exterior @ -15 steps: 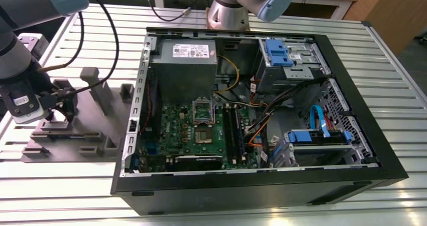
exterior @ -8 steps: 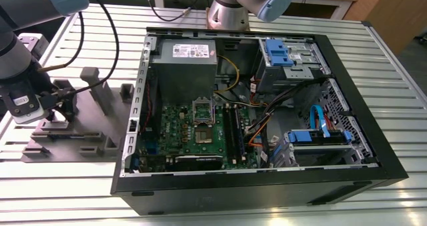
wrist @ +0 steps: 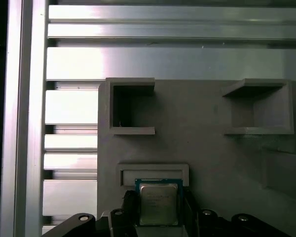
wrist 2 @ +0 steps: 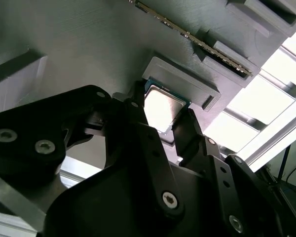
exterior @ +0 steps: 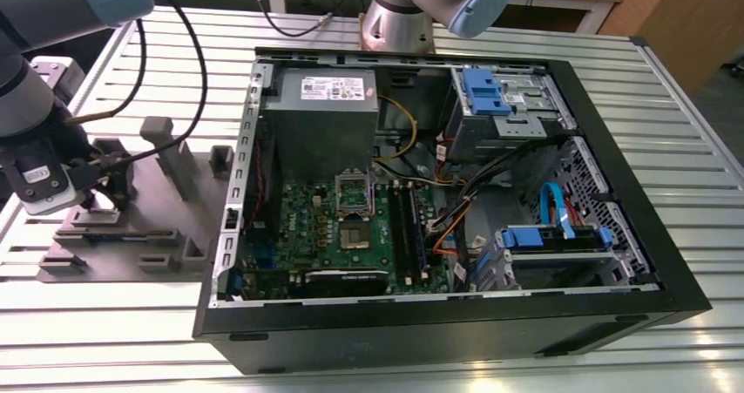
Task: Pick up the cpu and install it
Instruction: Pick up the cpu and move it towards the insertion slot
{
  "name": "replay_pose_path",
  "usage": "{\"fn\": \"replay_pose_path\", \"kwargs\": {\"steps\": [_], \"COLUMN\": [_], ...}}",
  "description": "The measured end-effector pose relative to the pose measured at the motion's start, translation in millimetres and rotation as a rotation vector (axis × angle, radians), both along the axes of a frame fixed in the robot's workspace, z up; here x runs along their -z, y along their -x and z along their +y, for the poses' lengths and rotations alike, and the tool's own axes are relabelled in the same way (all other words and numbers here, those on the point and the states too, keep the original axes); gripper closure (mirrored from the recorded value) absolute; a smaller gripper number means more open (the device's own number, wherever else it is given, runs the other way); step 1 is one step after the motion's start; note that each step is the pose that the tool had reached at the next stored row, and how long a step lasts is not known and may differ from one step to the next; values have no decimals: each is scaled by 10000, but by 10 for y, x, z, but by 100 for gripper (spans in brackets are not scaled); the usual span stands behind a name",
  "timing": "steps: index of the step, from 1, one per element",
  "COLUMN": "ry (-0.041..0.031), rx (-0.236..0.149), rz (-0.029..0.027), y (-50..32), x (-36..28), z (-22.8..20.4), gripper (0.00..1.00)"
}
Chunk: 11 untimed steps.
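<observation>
Exterior view: the arm is hanging over the grey tray [exterior: 128, 258] on the slatted table [exterior: 117, 332]. The gripper [exterior: 99, 182] is sitting low among the tray's raised blocks, well apart from the open computer case [exterior: 454, 328] and its green motherboard [exterior: 331, 236]. Second wrist view: the fingers [wrist 2: 139, 118] are pinching narrow on two opposite edges of the cpu [wrist 2: 163, 106], likely to spare its flat top and underside. First wrist view: the cpu [wrist: 159, 203] is lying level at its tray pocket [wrist: 153, 170], with the fingers flanking it and seemingly gripping.

text | none legible — cpu [wrist: 158, 203] print, power supply label [exterior: 331, 86] too small
</observation>
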State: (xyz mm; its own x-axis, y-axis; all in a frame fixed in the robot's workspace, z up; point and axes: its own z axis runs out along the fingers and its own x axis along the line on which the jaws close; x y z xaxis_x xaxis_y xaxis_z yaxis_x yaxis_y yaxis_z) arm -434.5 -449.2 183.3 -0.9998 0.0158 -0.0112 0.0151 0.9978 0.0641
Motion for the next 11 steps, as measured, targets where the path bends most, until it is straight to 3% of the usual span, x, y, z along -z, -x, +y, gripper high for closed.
{"fn": "replay_pose_path", "kwargs": {"steps": [11], "ry": [5], "rx": [0], "rz": [9], "y": [46], "x": [26], "z": [-1], "gripper": [53]}}
